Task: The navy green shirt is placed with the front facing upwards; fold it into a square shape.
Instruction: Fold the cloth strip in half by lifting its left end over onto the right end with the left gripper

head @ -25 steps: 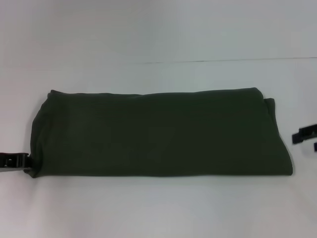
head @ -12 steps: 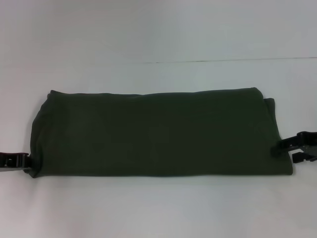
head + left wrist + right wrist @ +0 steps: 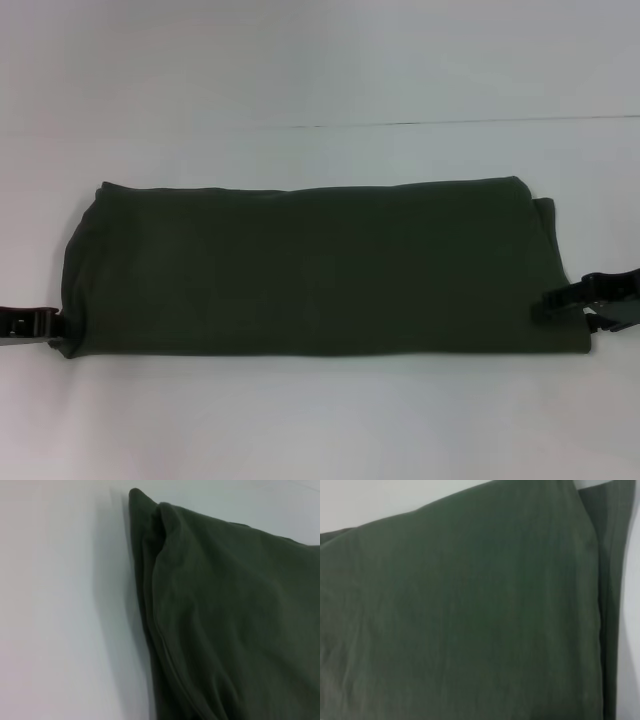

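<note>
While the navy green shirt [image 3: 310, 268] lies folded into a long band across the white counter [image 3: 320, 420], both end effectors sit at its short ends.

Plain green fabric faces up, with layered edges showing at the shirt's right end and a seam running along the corner seen by the left wrist camera. At the near left corner, the left end effector [image 3: 40, 324] touches the cloth; I cannot tell whether it is clenched or released. From the right, the right end effector [image 3: 560, 300] reaches over the near right corner, one finger lying on the fabric; its grip state I cannot tell either.
</note>
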`<state>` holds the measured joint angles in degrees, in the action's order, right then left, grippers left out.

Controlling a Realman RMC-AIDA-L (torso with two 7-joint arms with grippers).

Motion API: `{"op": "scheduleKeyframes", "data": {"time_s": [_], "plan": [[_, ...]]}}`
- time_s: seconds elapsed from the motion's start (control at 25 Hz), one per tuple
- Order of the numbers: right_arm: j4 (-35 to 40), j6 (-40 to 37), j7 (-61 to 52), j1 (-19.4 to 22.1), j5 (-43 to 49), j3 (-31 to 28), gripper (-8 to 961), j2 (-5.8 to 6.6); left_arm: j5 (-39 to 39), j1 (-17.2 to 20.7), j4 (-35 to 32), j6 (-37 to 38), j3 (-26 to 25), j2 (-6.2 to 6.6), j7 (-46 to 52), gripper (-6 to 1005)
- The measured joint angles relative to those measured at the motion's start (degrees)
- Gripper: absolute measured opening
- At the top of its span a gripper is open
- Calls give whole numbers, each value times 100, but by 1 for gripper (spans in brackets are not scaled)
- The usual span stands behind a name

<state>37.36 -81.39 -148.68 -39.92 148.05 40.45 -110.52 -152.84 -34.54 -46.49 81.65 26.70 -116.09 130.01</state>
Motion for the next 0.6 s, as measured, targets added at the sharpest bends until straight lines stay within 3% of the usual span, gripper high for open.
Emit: {"op": "scheduleKeyframes", "data": {"time_s": [0.28,0.6], "plan": [[23,-2,-53,-28,5,64,821,-3,-1,0,0,3,-8,0,9,0],[-7,-3,-40,-64,5,204,531,-4,-5,0,1,12,-14,0,0,-1]]}}
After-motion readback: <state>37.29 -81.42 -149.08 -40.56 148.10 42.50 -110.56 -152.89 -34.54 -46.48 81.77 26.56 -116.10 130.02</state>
